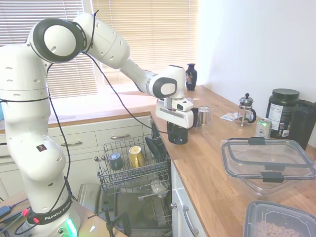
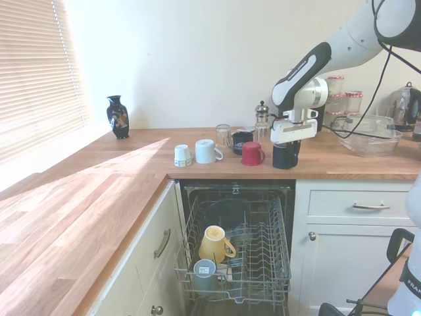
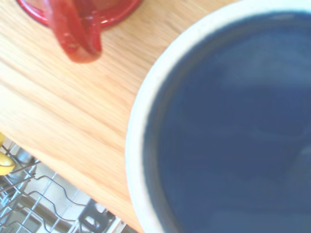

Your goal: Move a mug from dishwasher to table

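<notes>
The dark navy mug [image 1: 178, 137] [image 2: 285, 160] stands upright on the wooden table [image 1: 207, 168] [image 2: 131, 171], close to the edge above the dishwasher. My gripper [image 1: 177, 129] [image 2: 285, 148] comes down on it from above and looks shut on the mug's rim; the fingertips are mostly hidden by the hand. In the wrist view the mug's pale rim and dark blue inside [image 3: 233, 136] fill most of the picture. Below, the dishwasher stands open with its grey wire rack [image 1: 128, 173] [image 2: 237, 263] pulled out.
A red mug [image 2: 252, 154] [image 3: 77, 29] stands just beside the navy one, with two white mugs [image 2: 207, 151], a glass [image 1: 204, 116] and a French press [image 1: 246, 109] nearby. Plastic containers [image 1: 266, 160] sit further along. A yellow mug [image 2: 216, 243] and a grey-blue mug [image 2: 205, 273] are in the rack.
</notes>
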